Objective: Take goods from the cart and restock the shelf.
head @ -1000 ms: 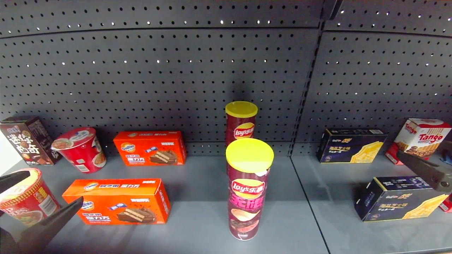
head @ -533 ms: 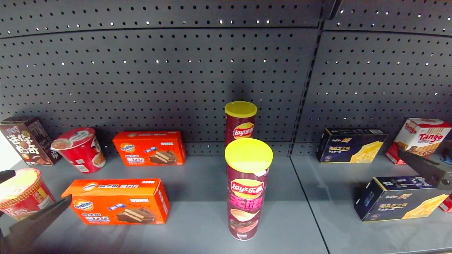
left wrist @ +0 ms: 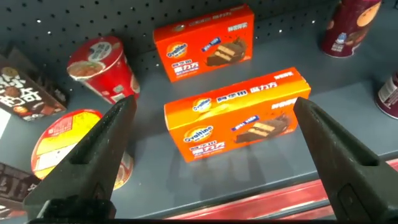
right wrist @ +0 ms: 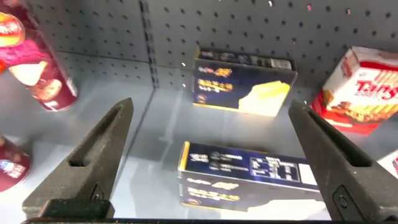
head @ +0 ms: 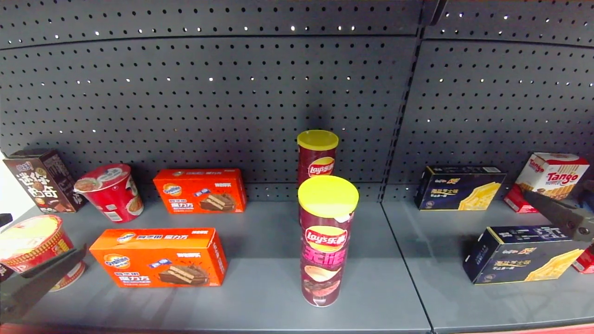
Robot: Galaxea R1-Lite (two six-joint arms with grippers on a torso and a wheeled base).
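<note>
Red paper noodle cup point(head: 28, 234) at 8 o'clock: backed off, left claw point(left wrist: 212, 102) wide; right claw point(right wrist: 211, 104) wide, empty; cart next, likely.

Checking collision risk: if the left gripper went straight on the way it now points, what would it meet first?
Probably the front orange box, which lies centred between the fingers of the open left gripper. How far ahead it lies is unclear.
</note>
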